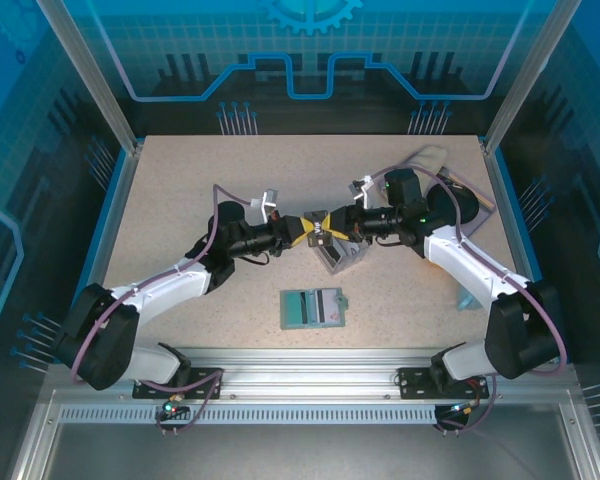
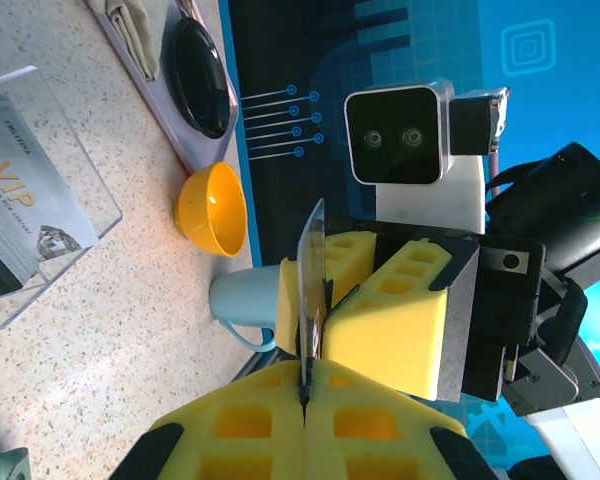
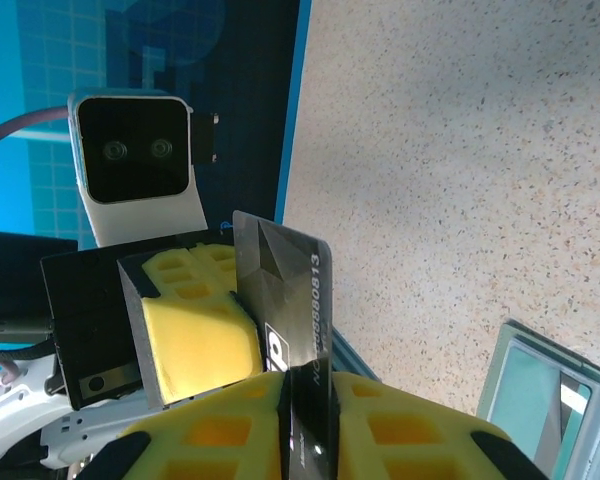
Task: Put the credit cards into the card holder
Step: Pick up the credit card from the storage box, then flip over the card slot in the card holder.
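Observation:
One dark credit card (image 3: 285, 290) hangs in the air over the middle of the table, between both grippers, and is seen edge-on in the left wrist view (image 2: 311, 270). My left gripper (image 2: 305, 368) is shut on one edge of it. My right gripper (image 3: 310, 385) faces it from the other side, with its jaws slightly apart around the card. In the top view the two grippers (image 1: 305, 232) (image 1: 331, 230) meet tip to tip. The card holder (image 1: 298, 308) lies open and flat nearer the arm bases, its teal inside up. A silver VIP card (image 2: 20, 215) lies in a clear box.
The clear plastic box (image 1: 342, 258) sits just under the meeting grippers. A yellow bowl (image 2: 215, 210), a pale blue mug (image 2: 242, 300) and a black pan (image 2: 195, 75) stand by the table's right edge. The card holder's corner (image 3: 555, 400) shows in the right wrist view.

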{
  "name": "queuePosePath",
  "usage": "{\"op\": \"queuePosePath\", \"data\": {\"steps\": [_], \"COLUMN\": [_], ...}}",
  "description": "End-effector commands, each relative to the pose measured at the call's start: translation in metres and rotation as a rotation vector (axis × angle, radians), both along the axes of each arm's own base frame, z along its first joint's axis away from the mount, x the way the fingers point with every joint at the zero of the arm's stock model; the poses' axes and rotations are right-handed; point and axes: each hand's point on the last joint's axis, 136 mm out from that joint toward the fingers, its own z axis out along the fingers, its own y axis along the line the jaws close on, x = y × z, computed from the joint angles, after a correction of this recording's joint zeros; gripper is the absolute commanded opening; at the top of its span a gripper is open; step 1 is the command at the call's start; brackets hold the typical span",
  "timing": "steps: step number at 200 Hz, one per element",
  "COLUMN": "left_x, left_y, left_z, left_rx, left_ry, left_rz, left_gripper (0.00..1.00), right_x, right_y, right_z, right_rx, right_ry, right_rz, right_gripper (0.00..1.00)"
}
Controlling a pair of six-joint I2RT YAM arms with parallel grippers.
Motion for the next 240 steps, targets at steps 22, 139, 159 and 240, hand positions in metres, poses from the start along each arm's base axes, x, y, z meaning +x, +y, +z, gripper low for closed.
{"op": "queuePosePath", "data": {"steps": [22, 139, 159, 240], "left_x": [-0.002, -0.074, -0.082, -0.096], "left_y": [-0.002, 0.094, 0.089, 0.067], "left_z": [0.002, -0.157, -0.165, -0.187], "left_rx": [0.013, 0.664, 0.688, 0.753], "left_ry": [-0.010, 0.429, 0.439, 0.456], "left_rz": [-0.038, 0.181, 0.146, 0.060], "left_gripper": [0.14, 0.70, 0.70, 0.67], "right_x": [-0.001, -0.072, -0.079, -0.093], "right_y": [-0.001, -0.023, -0.037, -0.063], "right_z": [0.016, -0.149, -0.165, -0.176], "right_rx": [0.056, -0.824, -0.890, -0.906], "right_ry": [-0.061, -0.067, -0.053, -0.011], "right_rz": [0.055, -0.043, -0.055, -0.066], "right_gripper": [0.07, 0.06, 0.06, 0.07]}}
